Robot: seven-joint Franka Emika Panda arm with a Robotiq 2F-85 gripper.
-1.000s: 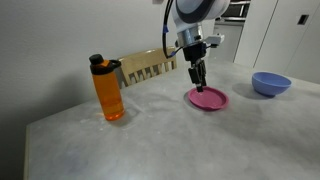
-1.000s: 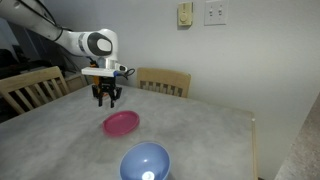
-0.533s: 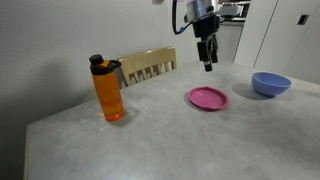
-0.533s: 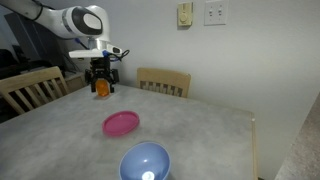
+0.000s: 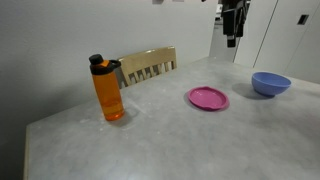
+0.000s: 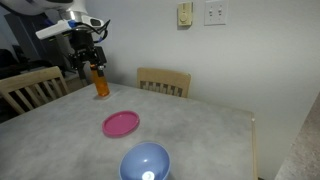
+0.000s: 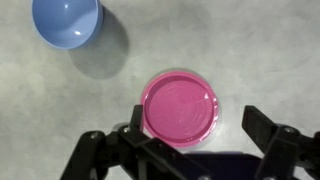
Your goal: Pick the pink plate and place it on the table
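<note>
Claw [image 7: 188, 135] spread wide, gripping nothing, high above the table [image 7: 270, 50]. Pink plate [image 7: 180, 108] lies flat directly below it; bowl [image 7: 66, 22] apart.

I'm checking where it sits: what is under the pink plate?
The pink plate lies flat on the grey table, with nothing visible between them. The spot directly beneath it is covered.

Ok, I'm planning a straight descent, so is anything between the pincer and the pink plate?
Nothing visible does. The pincer hangs open high up, and the wrist view looks down on the pink plate, whose top lies bare. The blue bowl and the orange bottle stand apart from it, off to the sides.
</note>
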